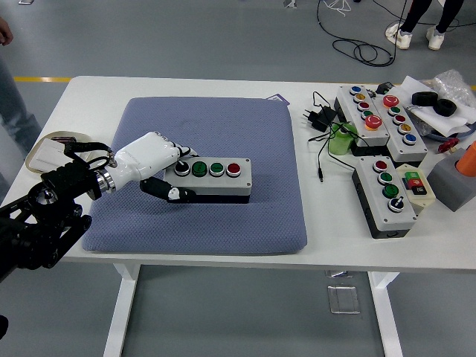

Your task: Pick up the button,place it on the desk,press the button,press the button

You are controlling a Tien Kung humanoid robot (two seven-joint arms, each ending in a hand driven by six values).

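Head view: left hand [158,167], glossy white, grips the boxy grey button box [208,177] by its near end. Beneath both lies a quilted blue-grey cushion [223,119], with bare padding stretching beyond the box's far end.

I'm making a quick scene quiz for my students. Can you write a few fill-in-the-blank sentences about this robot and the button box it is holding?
1. The left hand grips the button box by its ____ end.
2. The box lies on a ____ cushion.
3. The box has two green buttons and one ____ button at its right end.
4. The box has ____ controls in a row.

Missing words: left; blue; red; four
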